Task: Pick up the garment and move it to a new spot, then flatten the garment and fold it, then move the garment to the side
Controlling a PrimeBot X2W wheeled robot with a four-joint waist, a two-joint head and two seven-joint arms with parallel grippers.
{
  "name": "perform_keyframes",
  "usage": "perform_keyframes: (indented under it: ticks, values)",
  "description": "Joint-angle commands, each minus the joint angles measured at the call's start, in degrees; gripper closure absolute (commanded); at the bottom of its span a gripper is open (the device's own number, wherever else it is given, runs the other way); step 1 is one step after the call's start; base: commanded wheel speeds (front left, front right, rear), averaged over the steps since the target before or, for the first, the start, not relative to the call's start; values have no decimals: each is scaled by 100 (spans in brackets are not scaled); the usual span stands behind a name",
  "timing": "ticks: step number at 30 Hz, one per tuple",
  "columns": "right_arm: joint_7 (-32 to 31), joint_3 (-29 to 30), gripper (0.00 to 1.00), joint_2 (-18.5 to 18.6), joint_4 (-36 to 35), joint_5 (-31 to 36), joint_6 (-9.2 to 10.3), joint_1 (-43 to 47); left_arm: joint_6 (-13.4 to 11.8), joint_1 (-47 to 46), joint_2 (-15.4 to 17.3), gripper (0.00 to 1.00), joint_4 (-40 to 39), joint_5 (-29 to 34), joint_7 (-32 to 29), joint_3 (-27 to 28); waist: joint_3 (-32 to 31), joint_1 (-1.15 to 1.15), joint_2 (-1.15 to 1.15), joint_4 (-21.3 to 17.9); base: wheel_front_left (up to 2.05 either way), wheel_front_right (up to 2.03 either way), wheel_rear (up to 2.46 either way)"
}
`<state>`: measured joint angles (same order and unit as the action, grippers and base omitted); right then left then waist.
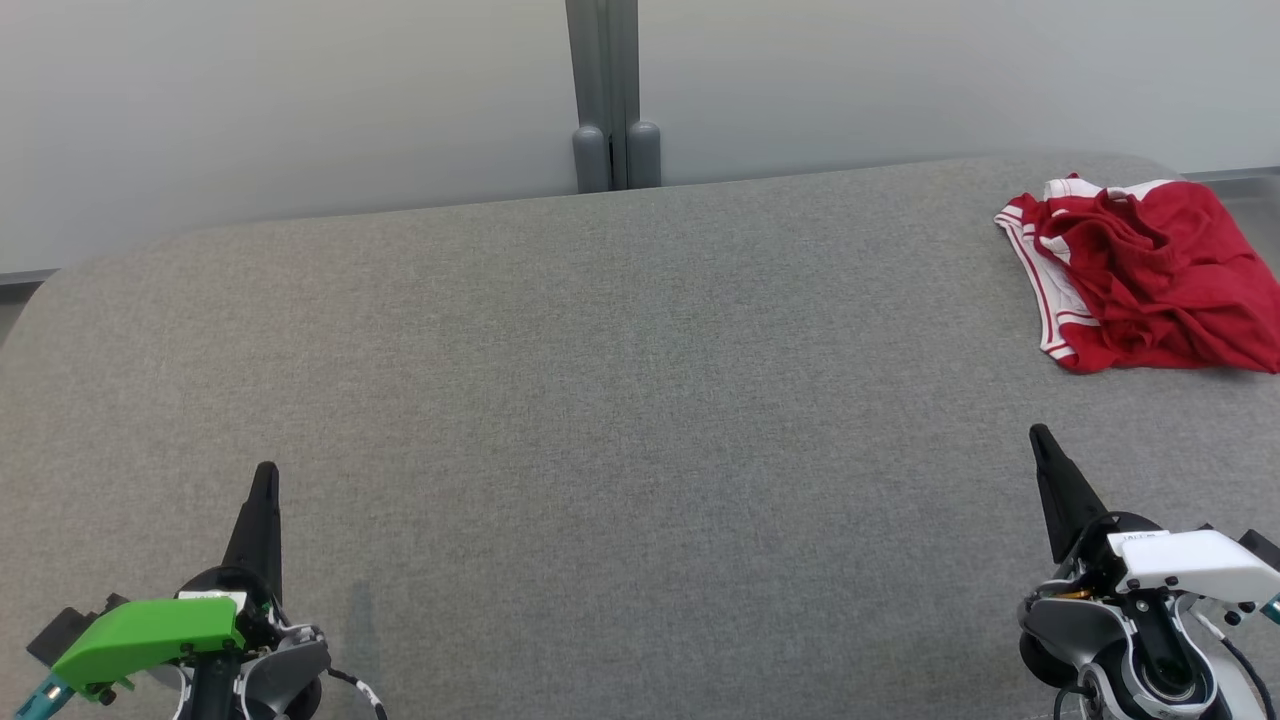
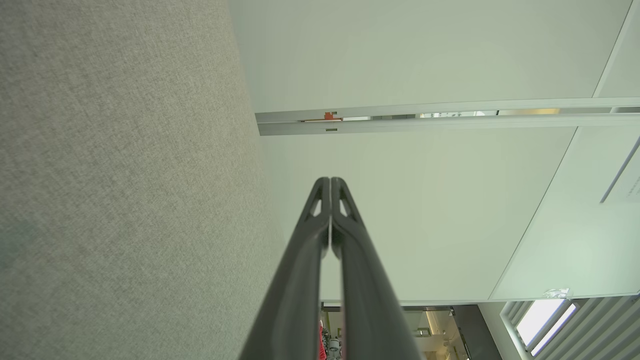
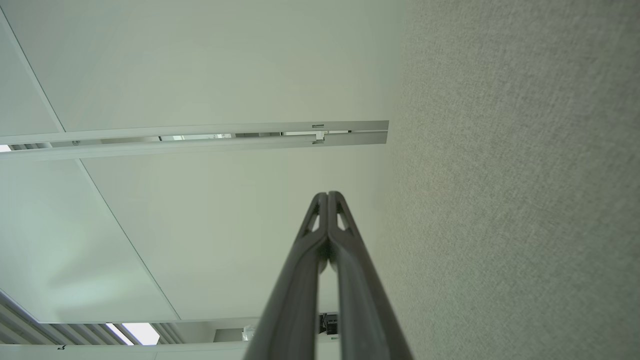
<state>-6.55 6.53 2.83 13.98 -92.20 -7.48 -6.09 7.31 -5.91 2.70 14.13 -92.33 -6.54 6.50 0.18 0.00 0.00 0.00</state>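
Note:
A crumpled red garment [image 1: 1150,275] with white striped trim lies at the far right of the grey fabric table [image 1: 600,400], partly cut off by the head view's right edge. My left gripper [image 1: 265,475] sits at the lower left, shut and empty, far from the garment. At the lower right my right gripper [image 1: 1040,436] is also shut and empty, a short way in front of the garment. In the left wrist view the gripper [image 2: 330,180] has its fingertips pressed together. In the right wrist view the gripper [image 3: 327,195] looks the same, with nothing in it.
A pale wall runs behind the table, with a grey post [image 1: 603,95] at its middle. The table's rounded far edge lies just before it. The grey table surface [image 2: 125,190] fills the left of the left wrist view, and the same surface [image 3: 525,200] the right of the right wrist view.

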Motion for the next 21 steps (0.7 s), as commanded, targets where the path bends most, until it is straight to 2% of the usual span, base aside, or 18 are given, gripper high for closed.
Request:
perform_keyframes:
  ticks: [1,21]
  values:
    - [-19,10,100,4,12,-37,-2,-29,35,-64,33,100,-14,-16,-21,15,0,0,0,0,0,0,0]
    - [-18,8,100,4,11,-38,-2,-29,35,-63,33,100,-15,-16,-21,14,0,0,0,0,0,0,0]
